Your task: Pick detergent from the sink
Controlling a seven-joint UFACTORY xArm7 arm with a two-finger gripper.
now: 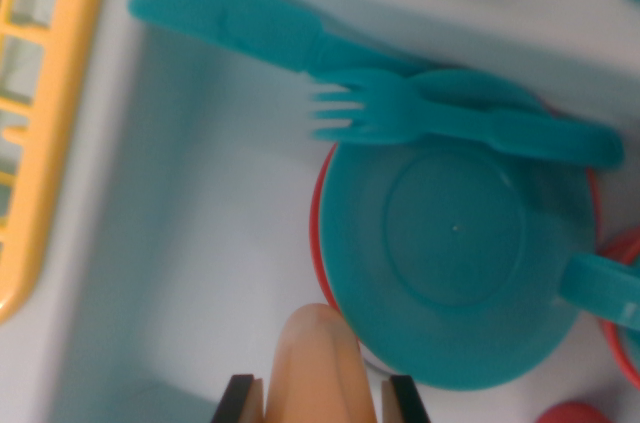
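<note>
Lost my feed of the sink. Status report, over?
Gripper shut on peach detergent bottle. Bottle over sink floor. Teal bowl close on the wrist view's right; fork and knife beyond. Nothing blocking.

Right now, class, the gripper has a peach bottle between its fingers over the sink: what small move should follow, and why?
Probably a straight lift. The gripper appears closed on the bottle, which sits close beside the teal plate in the sink, so rising vertically should avoid nudging the plate, fork or knife.

- one knife
- one fork
- one teal cup
- one yellow rack
- one orange bottle, I think, it's pretty blurry
- one sink
</note>
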